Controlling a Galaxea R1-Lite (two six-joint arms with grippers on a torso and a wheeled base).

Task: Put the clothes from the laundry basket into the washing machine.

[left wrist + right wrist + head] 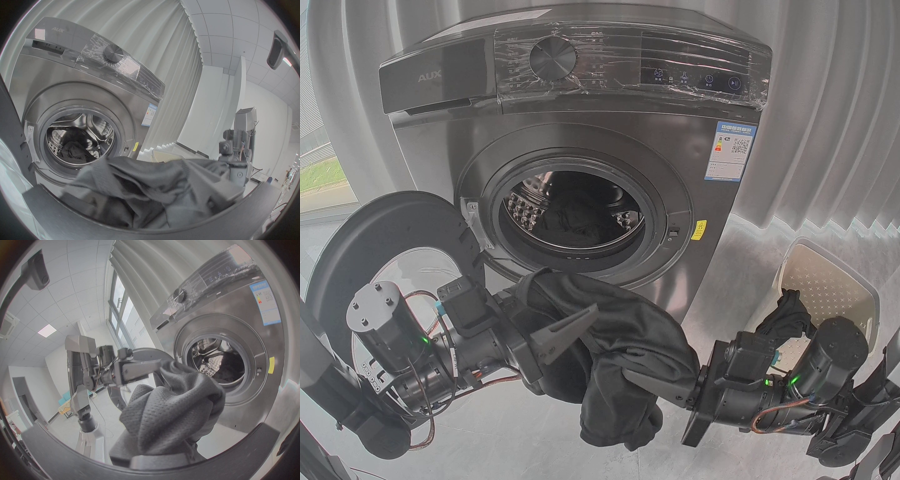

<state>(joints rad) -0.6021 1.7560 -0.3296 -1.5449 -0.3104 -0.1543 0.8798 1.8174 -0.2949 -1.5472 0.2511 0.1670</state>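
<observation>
My left gripper is opening and my right gripper clamps one dark grey garment, bunched between them at 6 o'clock below the washing machine's open drum. Dark clothing lies inside the drum. The door stands open at 8 o'clock. The laundry basket sits at 4 o'clock, with a black piece over its rim.

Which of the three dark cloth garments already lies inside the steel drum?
The small crumpled dark garment on the drum floor. The large garment hangs outside; the third garment drapes over the beige basket.
</observation>
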